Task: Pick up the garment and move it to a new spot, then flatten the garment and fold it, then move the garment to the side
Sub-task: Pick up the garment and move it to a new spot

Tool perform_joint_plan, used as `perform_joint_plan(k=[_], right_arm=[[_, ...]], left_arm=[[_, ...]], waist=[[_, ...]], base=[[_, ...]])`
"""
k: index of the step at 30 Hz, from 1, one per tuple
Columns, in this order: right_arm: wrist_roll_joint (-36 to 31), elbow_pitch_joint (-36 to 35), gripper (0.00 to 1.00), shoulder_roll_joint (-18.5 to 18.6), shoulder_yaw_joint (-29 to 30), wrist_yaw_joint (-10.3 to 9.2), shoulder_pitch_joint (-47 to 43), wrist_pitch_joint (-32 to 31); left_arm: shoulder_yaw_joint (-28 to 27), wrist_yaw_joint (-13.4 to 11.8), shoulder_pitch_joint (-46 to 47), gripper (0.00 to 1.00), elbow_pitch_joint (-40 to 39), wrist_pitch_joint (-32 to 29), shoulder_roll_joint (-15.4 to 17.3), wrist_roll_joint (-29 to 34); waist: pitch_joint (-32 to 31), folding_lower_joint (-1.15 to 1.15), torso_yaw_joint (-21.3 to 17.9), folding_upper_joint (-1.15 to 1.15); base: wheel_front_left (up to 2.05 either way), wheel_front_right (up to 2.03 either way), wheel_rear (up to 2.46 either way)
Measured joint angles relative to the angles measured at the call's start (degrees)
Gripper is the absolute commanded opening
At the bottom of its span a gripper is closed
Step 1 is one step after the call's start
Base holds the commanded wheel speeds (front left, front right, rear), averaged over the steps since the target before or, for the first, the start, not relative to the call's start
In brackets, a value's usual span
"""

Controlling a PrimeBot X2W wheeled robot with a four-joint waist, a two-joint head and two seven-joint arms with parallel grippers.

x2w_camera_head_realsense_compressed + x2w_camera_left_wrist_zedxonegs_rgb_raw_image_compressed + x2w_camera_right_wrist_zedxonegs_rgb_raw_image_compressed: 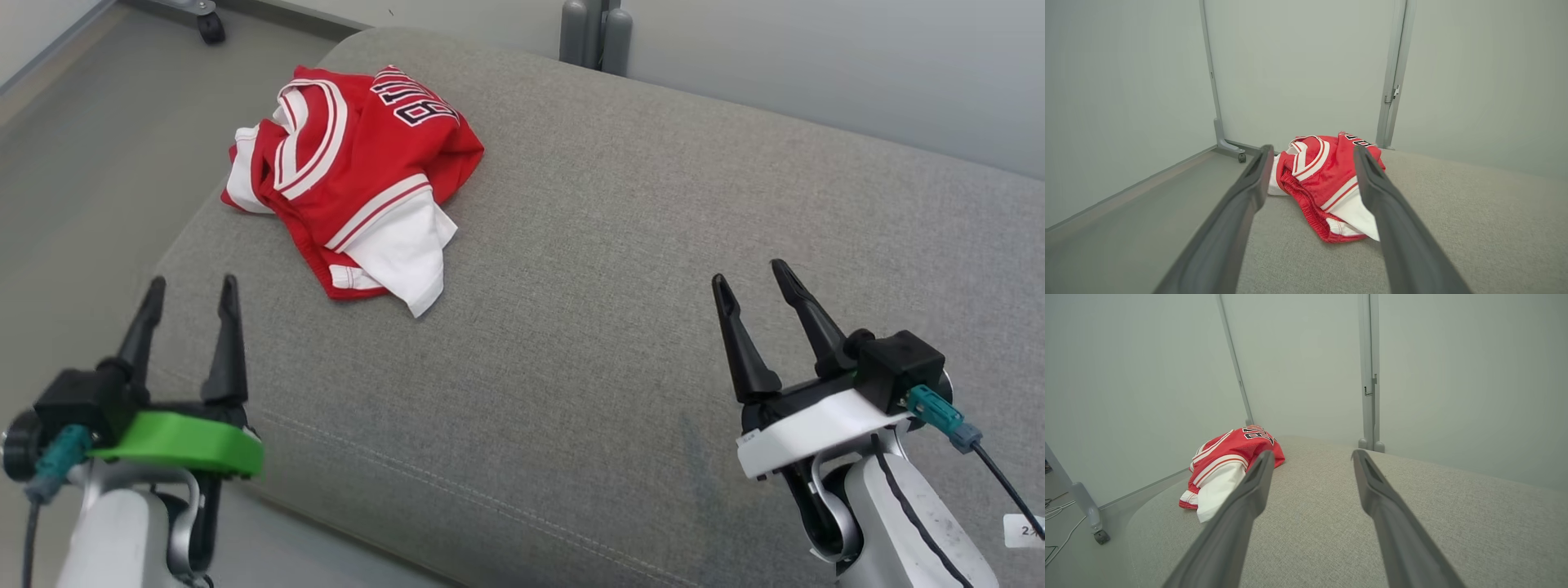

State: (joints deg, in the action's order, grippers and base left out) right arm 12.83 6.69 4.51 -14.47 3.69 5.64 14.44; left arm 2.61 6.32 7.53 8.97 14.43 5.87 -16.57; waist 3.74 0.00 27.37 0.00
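Currently a crumpled red and white garment [351,175] lies bunched at the far left corner of a grey upholstered cushion [588,343], close to its edge. The left gripper [193,282] hovers at the near left edge, fingers spread wide and empty, pointing toward the garment. The right gripper [748,272] hovers over the near right of the cushion, equally wide and empty, well apart from the cloth. The first step, picking the garment up, appears not yet begun. The next move likely calls for the left arm to reach forward, descend and pinch a raised fold.
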Motion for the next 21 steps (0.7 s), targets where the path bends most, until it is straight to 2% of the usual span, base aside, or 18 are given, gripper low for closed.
perform_joint_plan(k=[5,10,21], right_arm=[[-1.1,0.0,1.0,0.0,-1.1,0.49,1.6,0.0],[-3.0,-0.1,1.0,0.3,-2.4,0.81,3.7,0.0],[-6.0,-2.5,1.0,0.8,-4.0,0.88,8.8,0.1]], left_arm=[[-1.1,0.3,6.0,1.0,0.2,0.0,2.6,-0.4],[-3.7,0.5,10.1,1.0,2.5,-1.6,4.0,-3.7],[-9.4,0.6,20.9,1.0,10.4,-6.3,10.8,-8.1]], waist=[[1.8,0.0,-0.6,0.0],[3.9,0.0,-1.9,0.0],[9.2,0.0,-7.8,0.0]], base=[[0.0,0.0,0.0],[0.0,0.0,0.0],[0.0,0.0,0.0]])
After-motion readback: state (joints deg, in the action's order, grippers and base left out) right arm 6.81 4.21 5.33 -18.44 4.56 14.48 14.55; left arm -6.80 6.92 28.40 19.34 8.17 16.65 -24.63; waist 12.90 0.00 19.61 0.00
